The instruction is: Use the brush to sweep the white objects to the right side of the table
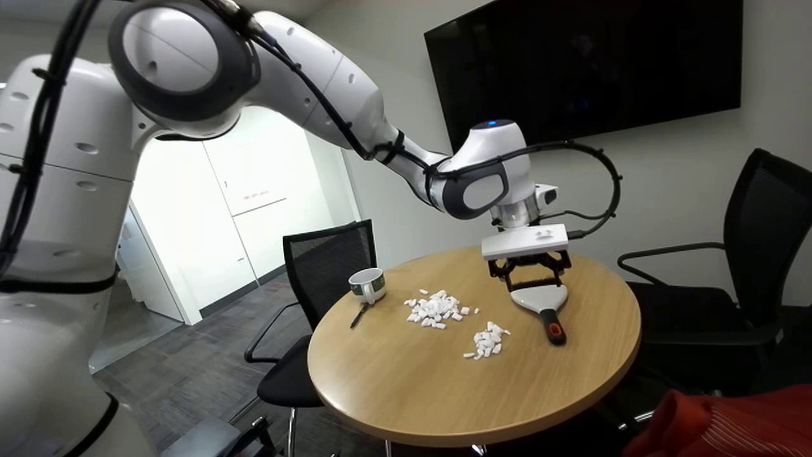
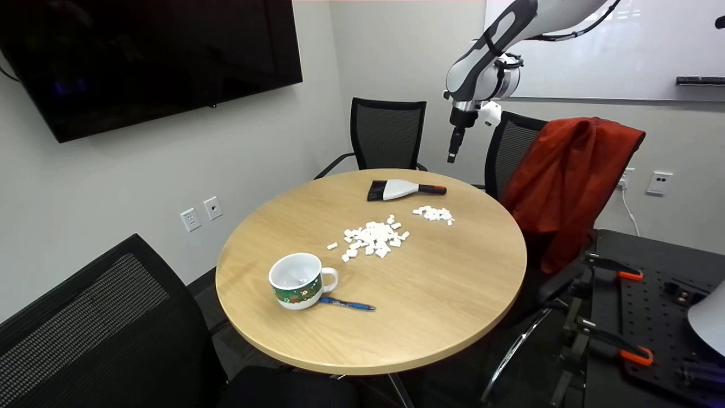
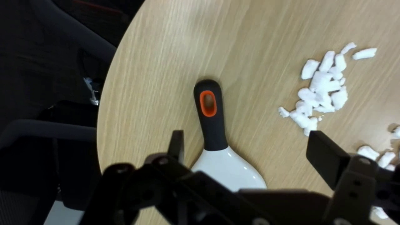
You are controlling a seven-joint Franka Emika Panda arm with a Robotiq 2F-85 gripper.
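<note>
The gripper (image 3: 251,150) is suspended above the round wooden table (image 2: 442,306), its fingers (image 3: 177,145) spread wide. Below and clear of it, the hand brush (image 3: 217,140) lies flat on the table top. Its handle (image 2: 431,189) is black with an orange-lined hole; its white head (image 2: 399,188), partly covered by the gripper in the wrist view, ends in dark bristles (image 2: 376,191). White bits (image 2: 374,234) lie in two heaps: a smaller heap (image 3: 320,82) near the brush handle, and a larger heap (image 1: 436,309) between the brush and a white mug (image 2: 297,277). The mug carries a green printed band and stands upright. A blue pen (image 2: 348,304) lies just beside it; contact between the two cannot be determined. Black mesh-back chairs (image 2: 388,133) stand around the table, a red garment (image 2: 572,175) draped over one. In both exterior views a dark screen (image 1: 590,70) is mounted on the wall (image 2: 141,170).
</note>
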